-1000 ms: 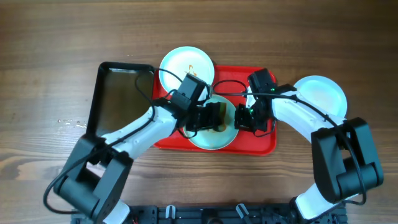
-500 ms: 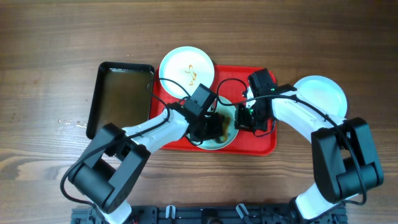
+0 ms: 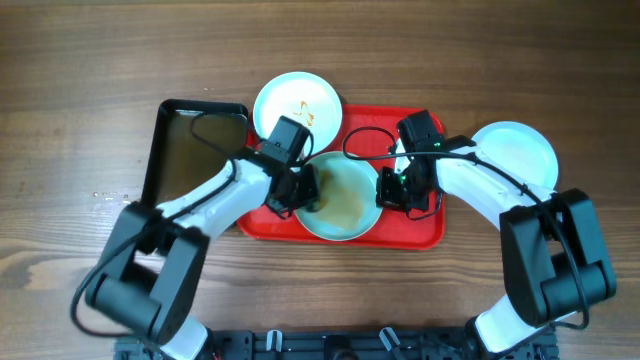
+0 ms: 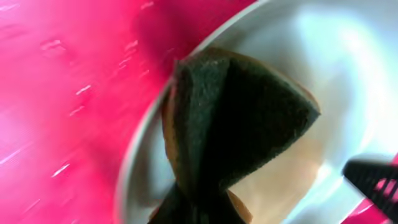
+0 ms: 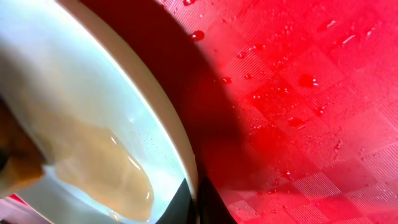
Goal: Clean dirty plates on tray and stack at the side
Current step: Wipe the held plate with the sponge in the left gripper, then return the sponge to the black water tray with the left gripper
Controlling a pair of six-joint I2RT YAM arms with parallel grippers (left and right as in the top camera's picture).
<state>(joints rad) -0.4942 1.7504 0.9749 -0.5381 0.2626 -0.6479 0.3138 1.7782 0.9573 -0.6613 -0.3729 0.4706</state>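
Observation:
A pale plate [image 3: 348,200] with a thin brown smear lies on the red tray [image 3: 415,230]. My left gripper [image 3: 303,190] is shut on a dark green sponge [image 4: 236,118], which it presses on the plate's left edge [image 4: 143,143]. My right gripper [image 3: 388,190] is shut on the plate's right rim; the right wrist view shows its fingers [image 5: 198,196] pinching that rim [image 5: 180,137]. A second plate [image 3: 297,105] with orange-brown squiggles sits at the tray's far left corner. A third, clean-looking plate [image 3: 515,152] lies on the table to the right.
A narrower black tray [image 3: 195,160] lies on the wooden table just left of the red tray. Water droplets dot the red tray's surface [image 5: 298,93]. The right arm reaches over the tray's right end.
My left gripper has swept the sponge from the plate's middle to its left edge, leaving a thin brown film. The right gripper and the plate have not moved.

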